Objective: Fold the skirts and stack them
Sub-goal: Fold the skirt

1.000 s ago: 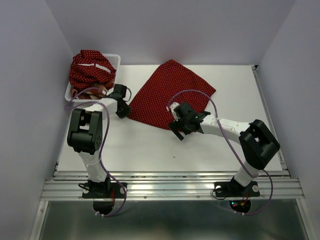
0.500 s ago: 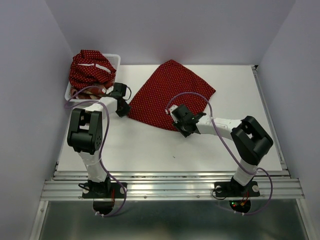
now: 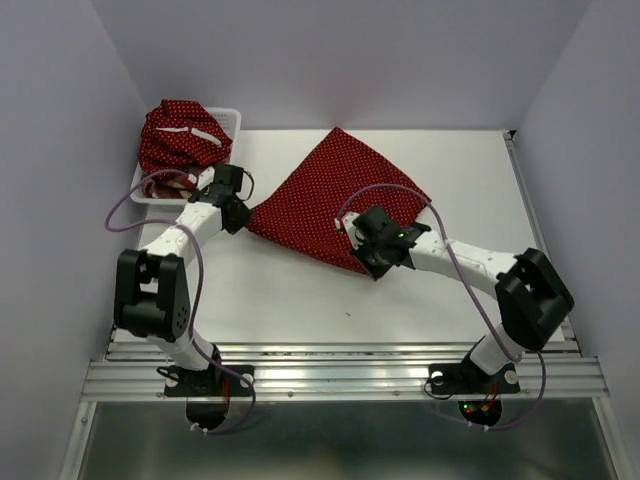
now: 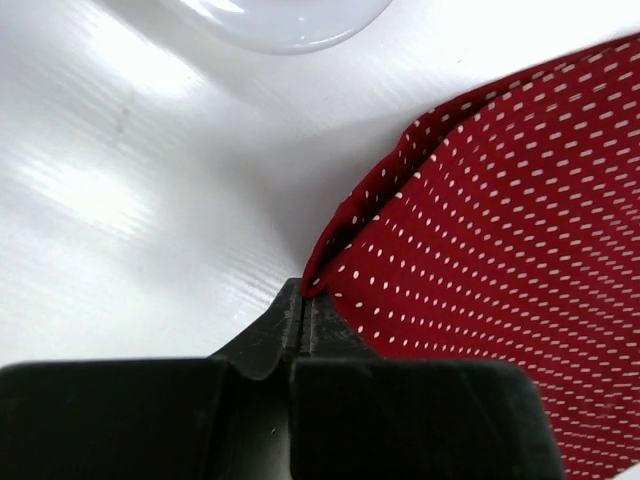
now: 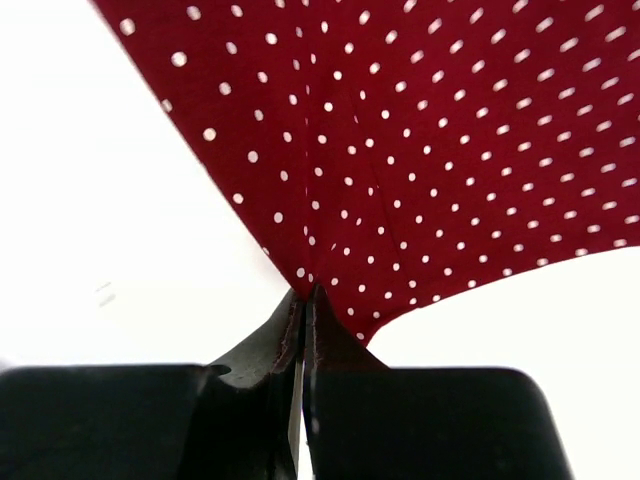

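Both arms have drawn back a little toward the near edge since a second ago, and the right gripper (image 3: 373, 266), which then gaped above the cloth, has shut on the near corner of the spread polka-dot skirt (image 3: 335, 190). From above, the left gripper (image 3: 243, 217) pinches that skirt's left corner. The skirt lies flat mid-table, so the step in hand looks like the first fold; the next move likely calls for both corners to lift together and carry toward the far edge without slipping. At the far left, the white mesh basket (image 3: 234, 118) holds a bundled polka-dot skirt (image 3: 180, 138) heaped above its rim; what lies beneath I cannot tell. From the left wrist, the fingers meet, clamped on the hem corner, with cloth running off rightward. From the right wrist, the fingers press together on the skirt's pointed corner, with dotted cloth fanning away beyond them.
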